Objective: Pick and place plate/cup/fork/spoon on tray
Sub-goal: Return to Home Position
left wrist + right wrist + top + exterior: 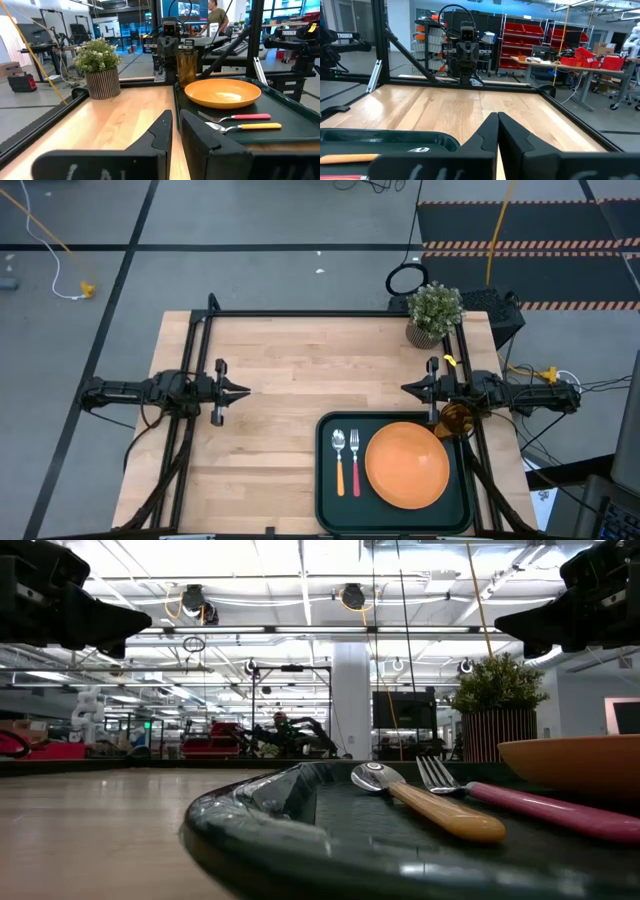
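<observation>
Showing just one readable word, "TROSSEN", in pale letters on a dark arm (294,34) beyond the worktop (125,115), appearing in both wrist views.

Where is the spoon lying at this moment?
In the high view the spoon lies on the left part of the tray, right beside the fork and parallel to it, with the plate farther right.

a grey floor (250,220) crossed by dark tape lines spreads out on all sides, with black mats edged in orange stripes (520,225) at the far right and a yellow cable (45,235) trailing far left. overhead, long strip lights (300,560) cross a white ceiling — a white column (350,690) stands mid-room. shelves of red bins (525,35) stand off to the left, a workbench (570,62) beside them.
</observation>
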You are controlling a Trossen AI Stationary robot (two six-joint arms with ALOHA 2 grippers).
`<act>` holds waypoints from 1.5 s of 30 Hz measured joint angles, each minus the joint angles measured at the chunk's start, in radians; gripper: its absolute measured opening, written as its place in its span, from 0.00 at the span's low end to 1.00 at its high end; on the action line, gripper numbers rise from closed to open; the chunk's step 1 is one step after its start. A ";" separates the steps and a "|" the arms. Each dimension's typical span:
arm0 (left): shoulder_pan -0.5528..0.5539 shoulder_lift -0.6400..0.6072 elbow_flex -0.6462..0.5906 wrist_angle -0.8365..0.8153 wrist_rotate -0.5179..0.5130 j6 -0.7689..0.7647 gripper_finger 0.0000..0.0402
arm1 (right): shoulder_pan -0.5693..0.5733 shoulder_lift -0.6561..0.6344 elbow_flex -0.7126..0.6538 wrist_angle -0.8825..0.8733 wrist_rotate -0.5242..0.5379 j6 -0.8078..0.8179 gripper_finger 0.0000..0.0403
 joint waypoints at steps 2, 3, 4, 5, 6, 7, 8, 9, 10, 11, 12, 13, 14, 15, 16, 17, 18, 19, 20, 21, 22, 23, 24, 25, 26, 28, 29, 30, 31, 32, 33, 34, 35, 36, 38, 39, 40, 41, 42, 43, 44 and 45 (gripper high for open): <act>0.000 0.000 0.000 0.001 0.000 -0.010 0.10 | 0.000 0.000 0.000 0.000 0.000 0.000 0.00; 0.000 0.000 0.000 0.002 0.000 -0.015 0.10 | 0.000 0.000 0.000 0.000 0.000 0.000 0.00; 0.000 0.000 0.000 0.002 0.000 -0.017 0.10 | 0.000 0.000 0.000 0.000 0.000 0.000 0.00; 0.000 0.000 0.000 0.002 0.000 -0.016 0.10 | 0.000 0.000 0.000 0.000 0.000 0.000 0.00; 0.000 0.000 0.000 0.002 0.000 -0.015 0.10 | 0.000 0.000 0.000 0.000 0.000 0.000 0.00; 0.000 0.000 0.000 0.002 -0.001 -0.015 0.10 | 0.000 0.000 0.000 0.000 0.000 0.000 0.00; 0.000 0.000 0.000 0.002 -0.001 -0.015 0.10 | 0.000 0.000 0.000 0.000 0.000 0.000 0.00; 0.000 0.000 0.000 0.002 -0.001 -0.015 0.10 | 0.000 0.000 0.000 0.000 0.000 0.000 0.00; 0.000 0.000 0.000 0.003 -0.001 -0.015 0.10 | 0.000 0.000 0.000 0.000 0.000 0.000 0.00; 0.000 0.000 0.000 0.003 -0.001 -0.015 0.10 | 0.000 0.000 0.000 0.000 0.000 0.000 0.00; 0.000 0.000 0.000 0.003 -0.002 -0.015 0.10 | 0.000 0.000 0.000 0.000 0.000 0.000 0.00; 0.000 0.000 0.000 0.003 -0.002 -0.014 0.10 | 0.000 0.000 0.000 0.000 0.000 0.000 0.00; 0.000 0.000 0.000 0.003 -0.002 -0.014 0.10 | 0.000 0.000 0.000 0.000 0.000 0.000 0.00; 0.000 0.000 0.000 0.003 -0.002 -0.014 0.10 | 0.000 0.000 0.000 0.000 0.000 0.000 0.00; 0.000 0.000 0.000 0.003 -0.002 -0.014 0.10 | 0.000 0.000 0.000 0.000 0.000 0.000 0.00; 0.000 0.000 0.000 0.004 -0.003 -0.014 0.10 | 0.000 0.000 0.000 0.000 0.000 0.000 0.00; 0.000 0.000 0.000 0.004 -0.003 -0.014 0.10 | 0.000 0.000 0.000 0.000 0.000 0.000 0.00; 0.000 0.000 0.000 0.004 -0.003 -0.014 0.10 | 0.000 0.000 0.000 0.000 0.000 0.000 0.00; 0.000 0.000 0.000 0.004 -0.003 -0.014 0.10 | 0.000 0.000 0.000 0.000 0.000 0.000 0.00; 0.000 0.000 0.000 0.004 -0.003 -0.014 0.10 | 0.000 0.000 0.000 0.000 0.000 0.000 0.00; 0.000 0.000 0.000 0.004 -0.003 -0.014 0.10 | 0.000 0.000 0.000 0.000 0.000 0.000 0.00; 0.000 0.000 0.000 0.004 -0.003 -0.014 0.10 | 0.000 0.000 0.000 0.000 0.000 0.000 0.00; 0.000 0.000 0.000 0.004 -0.003 -0.014 0.10 | 0.000 0.000 0.000 0.000 0.000 0.000 0.00; 0.000 0.000 0.000 0.004 -0.003 -0.014 0.10 | 0.000 0.000 0.000 0.000 0.000 0.000 0.00; 0.000 0.000 0.000 0.004 -0.003 -0.014 0.10 | 0.000 0.000 0.000 0.000 0.000 0.000 0.00; 0.000 0.000 0.000 0.004 -0.003 -0.014 0.10 | 0.000 0.000 0.000 0.000 0.000 0.000 0.00; 0.000 0.000 0.000 0.004 -0.003 -0.014 0.10 | 0.000 0.000 0.000 0.000 0.000 0.000 0.00; 0.000 0.000 0.000 0.004 -0.003 -0.014 0.10 | 0.000 0.000 0.000 0.000 0.000 0.000 0.00; 0.000 0.000 -0.001 0.004 -0.003 -0.014 0.10 | 0.000 0.000 0.000 0.000 0.000 0.000 0.00; 0.000 0.000 -0.001 0.004 -0.003 -0.014 0.10 | 0.000 0.000 0.000 0.000 0.000 0.000 0.00; 0.000 0.000 -0.001 0.005 -0.003 -0.014 0.10 | 0.000 0.000 0.000 0.000 0.000 0.000 0.00; 0.000 0.000 -0.001 0.005 -0.003 -0.014 0.10 | 0.000 0.000 0.000 0.000 0.000 0.000 0.00; 0.000 0.000 -0.001 0.005 -0.003 -0.014 0.10 | 0.000 0.000 0.000 0.000 0.000 0.000 0.00; 0.000 0.000 -0.001 0.005 -0.003 -0.014 0.10 | 0.000 0.000 0.000 0.000 0.000 0.000 0.00; 0.000 0.000 -0.001 0.005 -0.003 -0.014 0.10 | 0.000 0.000 0.000 0.000 0.000 0.000 0.00; 0.000 0.000 -0.001 0.005 -0.003 -0.014 0.10 | 0.000 0.000 0.000 0.000 0.000 0.000 0.00; 0.000 0.000 -0.001 0.005 -0.003 -0.014 0.10 | 0.000 0.000 0.000 0.000 0.000 0.000 0.00; 0.000 0.000 -0.001 0.005 -0.003 -0.014 0.10 | 0.000 0.000 0.000 0.000 0.000 0.000 0.00; 0.000 0.000 -0.001 0.005 -0.003 -0.014 0.10 | 0.000 0.000 0.000 0.000 0.000 0.000 0.00; 0.000 0.000 -0.001 0.005 -0.003 -0.014 0.10 | 0.000 0.000 0.000 0.000 0.000 0.000 0.00; 0.000 0.000 -0.001 0.005 -0.003 -0.014 0.10 | 0.000 0.000 0.000 0.000 0.000 0.000 0.00; 0.000 0.000 -0.001 0.005 -0.003 -0.014 0.10 | 0.000 0.000 0.000 0.000 0.000 0.000 0.00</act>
